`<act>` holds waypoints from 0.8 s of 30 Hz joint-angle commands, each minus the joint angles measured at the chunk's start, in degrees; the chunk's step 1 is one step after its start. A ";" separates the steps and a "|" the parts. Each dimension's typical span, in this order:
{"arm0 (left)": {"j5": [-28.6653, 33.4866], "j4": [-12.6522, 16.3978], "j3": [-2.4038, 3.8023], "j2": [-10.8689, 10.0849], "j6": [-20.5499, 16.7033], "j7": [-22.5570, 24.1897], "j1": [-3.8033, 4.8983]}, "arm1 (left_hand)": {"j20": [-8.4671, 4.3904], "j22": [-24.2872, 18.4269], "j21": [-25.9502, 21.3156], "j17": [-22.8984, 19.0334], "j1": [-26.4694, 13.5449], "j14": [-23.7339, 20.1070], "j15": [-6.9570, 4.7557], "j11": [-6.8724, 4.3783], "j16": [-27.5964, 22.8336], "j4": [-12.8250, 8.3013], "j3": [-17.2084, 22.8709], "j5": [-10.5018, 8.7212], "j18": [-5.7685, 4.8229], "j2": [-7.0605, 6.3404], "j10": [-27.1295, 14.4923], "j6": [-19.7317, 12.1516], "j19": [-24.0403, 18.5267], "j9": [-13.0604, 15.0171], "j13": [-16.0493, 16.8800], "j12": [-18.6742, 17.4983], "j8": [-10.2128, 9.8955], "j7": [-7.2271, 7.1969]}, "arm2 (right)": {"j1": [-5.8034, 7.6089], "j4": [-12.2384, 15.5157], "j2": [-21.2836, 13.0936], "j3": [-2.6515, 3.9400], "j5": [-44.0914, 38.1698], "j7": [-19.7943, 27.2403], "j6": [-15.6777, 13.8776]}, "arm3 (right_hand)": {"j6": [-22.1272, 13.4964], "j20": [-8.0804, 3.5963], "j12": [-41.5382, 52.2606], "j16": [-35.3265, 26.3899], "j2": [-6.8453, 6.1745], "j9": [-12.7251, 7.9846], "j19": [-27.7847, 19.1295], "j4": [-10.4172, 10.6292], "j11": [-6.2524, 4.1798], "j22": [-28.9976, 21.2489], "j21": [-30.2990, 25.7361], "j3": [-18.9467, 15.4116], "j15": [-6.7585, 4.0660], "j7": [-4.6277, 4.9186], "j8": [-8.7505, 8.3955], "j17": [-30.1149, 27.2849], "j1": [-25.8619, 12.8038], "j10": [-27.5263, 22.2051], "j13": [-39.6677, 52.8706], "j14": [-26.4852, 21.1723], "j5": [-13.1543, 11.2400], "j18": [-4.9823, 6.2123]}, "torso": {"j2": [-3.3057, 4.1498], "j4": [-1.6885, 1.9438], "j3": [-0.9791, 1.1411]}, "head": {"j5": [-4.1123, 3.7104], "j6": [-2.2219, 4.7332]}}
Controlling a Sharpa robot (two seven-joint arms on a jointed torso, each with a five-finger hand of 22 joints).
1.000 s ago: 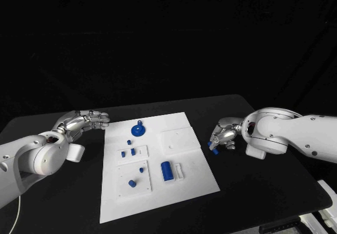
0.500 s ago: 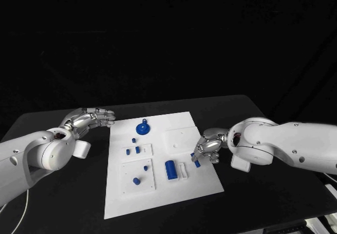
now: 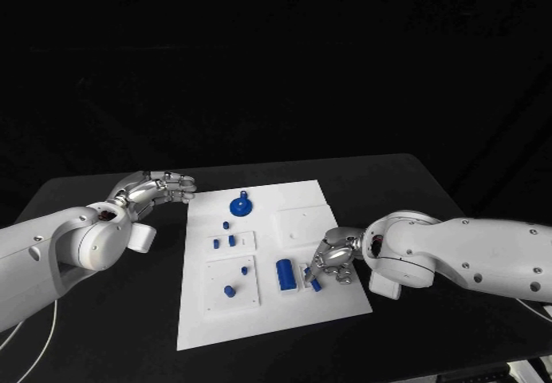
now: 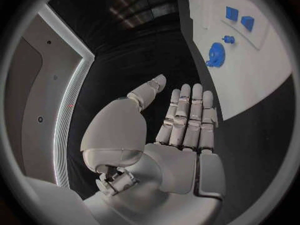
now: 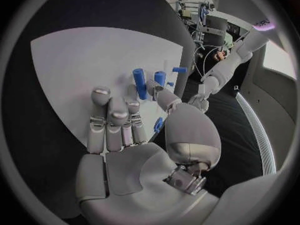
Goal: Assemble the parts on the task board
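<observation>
Your right hand (image 3: 331, 266) is low over the near right part of the task board (image 3: 301, 319), fingers curled in, pinching a small blue part (image 3: 315, 283) between thumb and a finger; the right wrist view shows that part (image 5: 159, 124) tucked beside the thumb. Just left of the hand lies the blue cylinder (image 3: 284, 274) with a white slot next to it, and I judge that slot is the likely seat for what you hold, though the exact socket is too small to tell. Bring the part down slowly and keep it square to the board, since a tilted piece may jam at the mouth or skate off across the white plate. Mind the cylinder: your fingers are close enough to nudge it. Let go only once the part sits flat.

Further left on the board are two small blue pieces (image 3: 230, 291) on a raised square. Farther still, near the far edge, lies the round blue disc (image 3: 241, 207). Your left hand (image 3: 158, 190) hangs beyond the board's far left corner over the table (image 3: 115, 319), fingers straight and close together, holding nothing; leave it parked there, well apart from the work.
</observation>
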 commanded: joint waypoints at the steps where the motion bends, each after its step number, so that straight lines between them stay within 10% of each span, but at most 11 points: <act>1: 0.15 0.18 0.03 0.01 0.82 0.25 0.03 | 0.32 0.07 -0.21 0.09 -0.28 0.27 0.01 -0.14 -0.28 0.15 -0.11 -0.09 0.39 0.09 -0.30 -0.35 0.04 -0.06 -0.05 -0.02 0.36 0.04 | -0.27 -0.02 0.44 -0.10 -1.72 -0.33 -0.68 | 0.16 -0.41 0.06 0.15 0.03 -0.35 -0.16 0.11 -0.04 0.60 -0.01 -0.70 -0.52 0.17 -0.41 0.05 -0.73 -0.09 -0.05 -0.08 -0.39 1.62 | -0.03 0.01 0.01 | 0.19 -0.06; 24: 0.12 0.19 0.03 -0.25 1.00 -0.02 0.03 | 0.34 0.14 -0.26 0.20 -0.46 0.29 0.02 -0.13 -0.35 0.26 -0.16 -0.11 0.38 0.14 -0.29 -0.36 0.08 -0.08 -0.06 -0.01 0.38 0.05 | -0.27 -0.35 1.73 -0.08 -2.77 -0.59 -1.53 | 0.33 -0.61 0.10 0.21 0.65 -0.58 -0.19 1.70 -0.14 0.51 -0.21 -3.17 -0.64 0.06 -0.42 0.14 -3.00 -0.12 0.04 -0.15 -1.37 1.62 | -0.01 0.06 -0.04 | 1.12 -0.06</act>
